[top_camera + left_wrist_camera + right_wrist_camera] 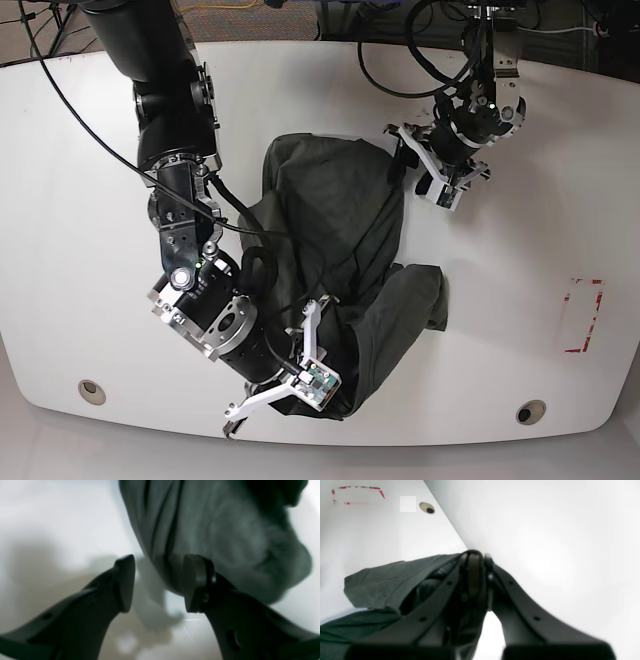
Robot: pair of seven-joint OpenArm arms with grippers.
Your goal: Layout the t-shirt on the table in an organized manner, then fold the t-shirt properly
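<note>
Right pincer (300,375): clamped tight on a hem fold of the t-shirt (335,235), near the table's (80,250) front edge. T-shirt: dark charcoal knit, soft, creased, bunched mid-table with one flap trailing toward the red-and-white sticker (583,315). Table: smooth white, rounded edge, round grommet hole (531,411). Left pincer (428,165): jaws parted, holding nothing, black curved fingers just beside the shirt's far edge; contact probably none, wrist view blurry.

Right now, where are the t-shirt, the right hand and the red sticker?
t-shirt (335,215): base view, middle of the cloth.
right hand (477,555): right wrist view, closed fingertips.
red sticker (582,316): base view, its middle.
</note>
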